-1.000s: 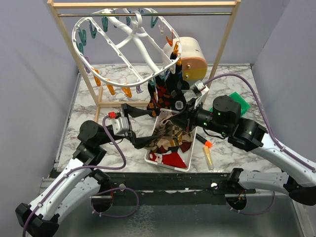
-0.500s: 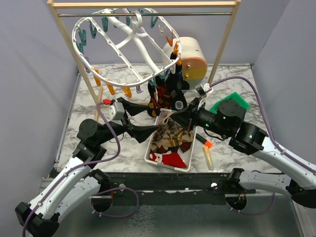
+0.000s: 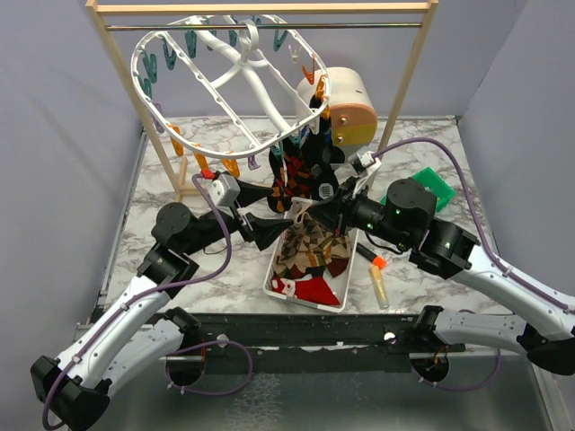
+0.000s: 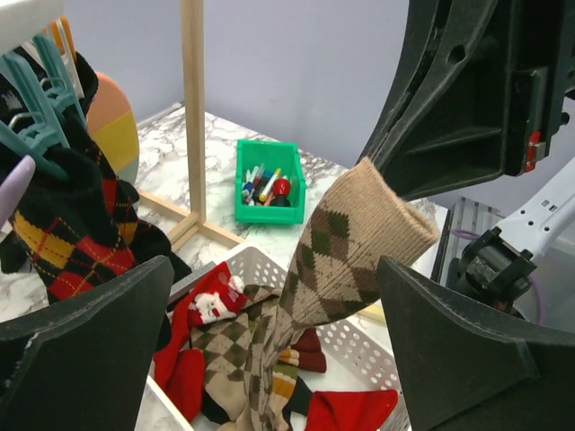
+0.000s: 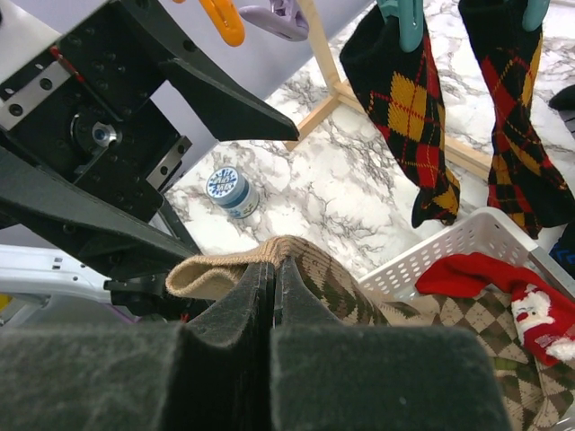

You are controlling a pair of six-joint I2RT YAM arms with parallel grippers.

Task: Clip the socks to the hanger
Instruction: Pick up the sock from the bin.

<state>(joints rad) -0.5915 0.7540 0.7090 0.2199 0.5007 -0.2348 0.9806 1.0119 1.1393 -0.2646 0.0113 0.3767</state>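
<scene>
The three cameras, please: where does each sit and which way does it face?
Top external: above and behind, looking down at the hanger, basket and both arms.
Left wrist: looks between its open fingers at the tan sock.
Right wrist: looks past its shut fingers toward the left gripper.
Both wrist views share the tan sock.

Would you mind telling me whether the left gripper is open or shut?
Open: the left gripper has its fingers wide apart either side of the tan argyle sock, which the right gripper pinches.
</scene>
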